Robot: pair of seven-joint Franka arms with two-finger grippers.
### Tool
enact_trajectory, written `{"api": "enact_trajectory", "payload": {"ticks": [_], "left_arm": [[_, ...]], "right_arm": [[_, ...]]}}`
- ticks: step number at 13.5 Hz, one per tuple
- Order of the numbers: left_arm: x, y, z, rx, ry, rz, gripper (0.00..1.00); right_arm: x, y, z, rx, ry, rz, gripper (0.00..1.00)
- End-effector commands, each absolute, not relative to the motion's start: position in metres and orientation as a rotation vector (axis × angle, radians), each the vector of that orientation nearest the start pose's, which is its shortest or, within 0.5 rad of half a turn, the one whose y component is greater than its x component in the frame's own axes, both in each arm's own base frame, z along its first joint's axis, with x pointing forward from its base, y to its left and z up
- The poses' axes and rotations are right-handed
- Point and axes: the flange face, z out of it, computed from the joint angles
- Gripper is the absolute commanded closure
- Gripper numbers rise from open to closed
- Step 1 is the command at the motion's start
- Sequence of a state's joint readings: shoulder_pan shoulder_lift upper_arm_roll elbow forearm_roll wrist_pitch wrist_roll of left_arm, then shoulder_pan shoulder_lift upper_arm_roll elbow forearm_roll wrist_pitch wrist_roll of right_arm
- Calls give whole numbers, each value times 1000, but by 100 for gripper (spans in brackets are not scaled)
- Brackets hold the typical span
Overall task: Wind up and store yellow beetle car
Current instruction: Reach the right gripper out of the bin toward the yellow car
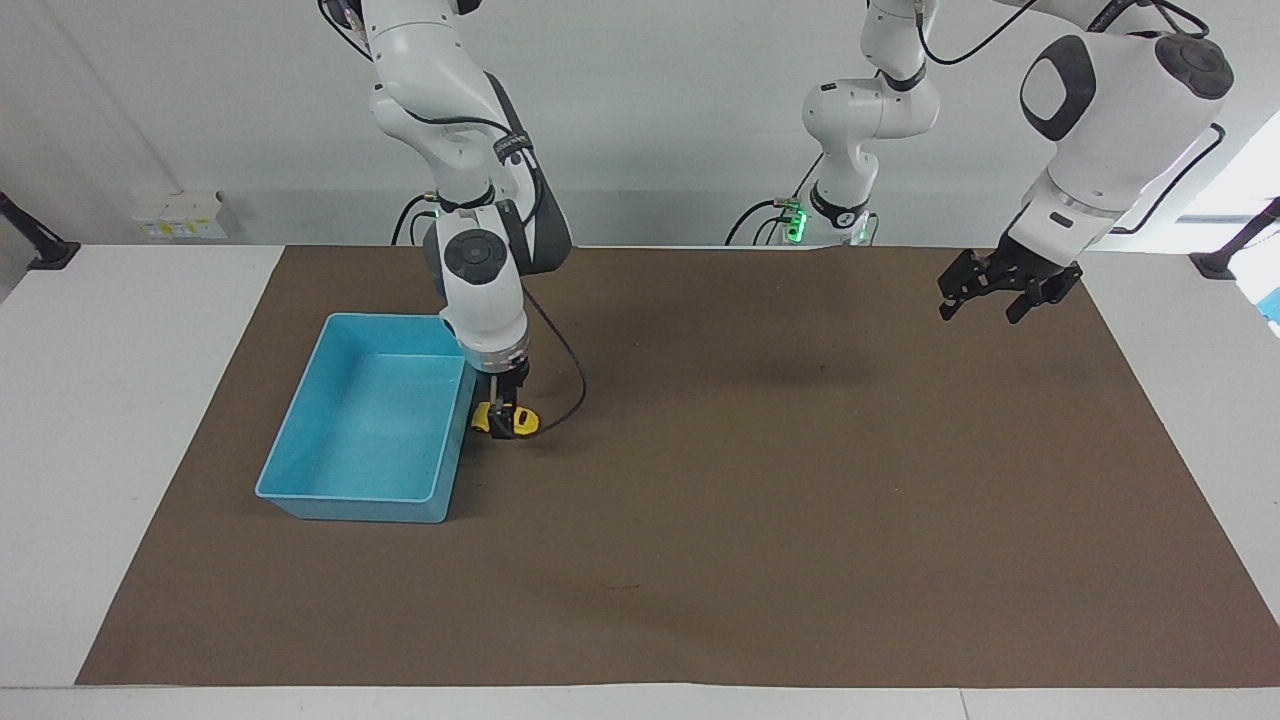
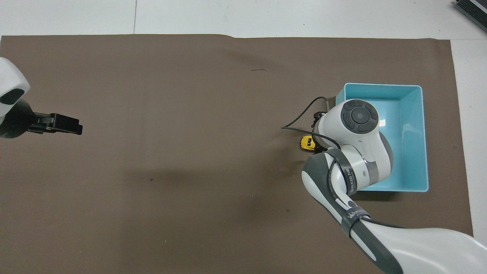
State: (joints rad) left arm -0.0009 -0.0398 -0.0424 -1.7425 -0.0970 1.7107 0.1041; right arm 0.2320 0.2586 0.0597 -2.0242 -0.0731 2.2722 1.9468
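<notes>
The yellow beetle car [image 1: 527, 422] stands on the brown mat right beside the blue bin [image 1: 350, 508], at the right arm's end of the table. My right gripper [image 1: 505, 415] is down over the middle of the car, covering most of it, so only its two ends show. In the overhead view the right arm's wrist hides all but one end of the car [image 2: 306, 142]. My left gripper [image 1: 980, 312] is open and empty, up in the air over the mat's edge at the left arm's end; it also shows in the overhead view [image 2: 72, 129].
The blue bin [image 2: 380, 85] is empty. A brown mat [image 1: 750, 500] covers most of the white table. The right arm's black cable [image 1: 570, 385] loops down close to the car.
</notes>
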Motion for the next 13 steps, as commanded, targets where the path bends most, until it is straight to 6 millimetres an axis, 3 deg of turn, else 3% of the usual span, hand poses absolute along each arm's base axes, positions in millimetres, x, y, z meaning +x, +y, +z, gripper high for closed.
{"api": "enact_trajectory", "payload": {"ticks": [1, 5, 6, 7, 9, 13], "left_arm": [[537, -31, 610, -3191, 376, -26, 0], [521, -38, 641, -3130, 476, -52, 0], [519, -40, 648, -3097, 490, -35, 0], [518, -44, 649, -3093, 504, -42, 0], [519, -44, 647, -3093, 502, -30, 0], [518, -45, 640, -3095, 505, 20, 0]], "right_arm": [[565, 159, 320, -2174, 2291, -85, 0], [553, 153, 298, -2178, 2279, -91, 4], [553, 152, 297, -2182, 2278, -94, 45], [553, 151, 296, -2171, 2292, -92, 99], [560, 137, 297, -2092, 2368, -91, 100], [565, 169, 321, -2150, 2352, -90, 100]]}}
